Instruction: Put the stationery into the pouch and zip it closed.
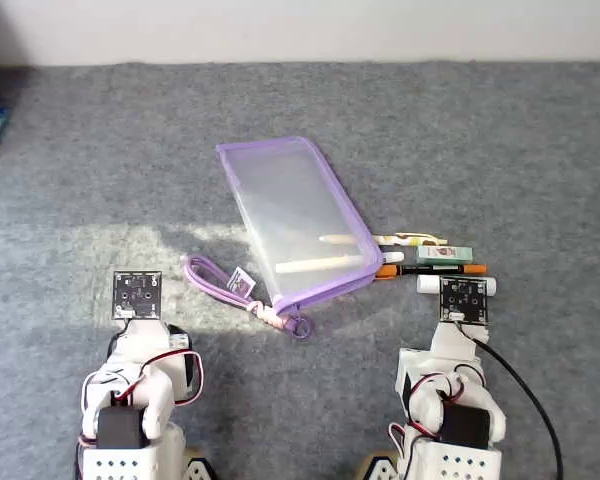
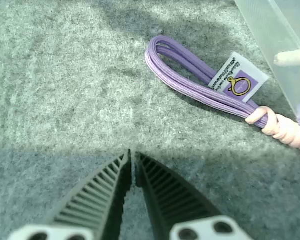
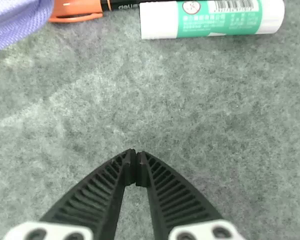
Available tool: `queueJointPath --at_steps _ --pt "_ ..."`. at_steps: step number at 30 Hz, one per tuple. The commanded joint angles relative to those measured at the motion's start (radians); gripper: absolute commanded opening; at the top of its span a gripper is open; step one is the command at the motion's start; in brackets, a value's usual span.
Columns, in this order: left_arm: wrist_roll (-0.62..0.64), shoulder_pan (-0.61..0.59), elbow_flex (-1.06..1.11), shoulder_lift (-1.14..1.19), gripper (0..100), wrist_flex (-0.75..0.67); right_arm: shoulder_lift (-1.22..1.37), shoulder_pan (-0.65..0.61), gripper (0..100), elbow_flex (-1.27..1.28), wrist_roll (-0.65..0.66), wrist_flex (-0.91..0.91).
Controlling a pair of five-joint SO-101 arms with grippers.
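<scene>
Left end effector (image 2: 131, 156) and right end effector (image 3: 135, 153) are both closed and empty; pinched off-centre, the round glue stick (image 3: 210, 19) could roll away across the bench (image 3: 200, 105).

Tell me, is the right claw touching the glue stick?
Apart. The right wrist view shows grey carpet between the shut right claw and the glue stick.
</scene>
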Motion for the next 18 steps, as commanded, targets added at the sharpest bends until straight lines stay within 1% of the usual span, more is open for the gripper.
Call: queueJointPath --at_steps 1,18 --pt "0.011 0.003 -0.008 -0.009 1 0.003 -0.005 0.007 0.9 0.018 -0.005 -0.018" --pt "0.011 0.003 -0.008 -0.009 1 0.003 -0.004 0.013 0.9 0.018 -0.002 -0.018"
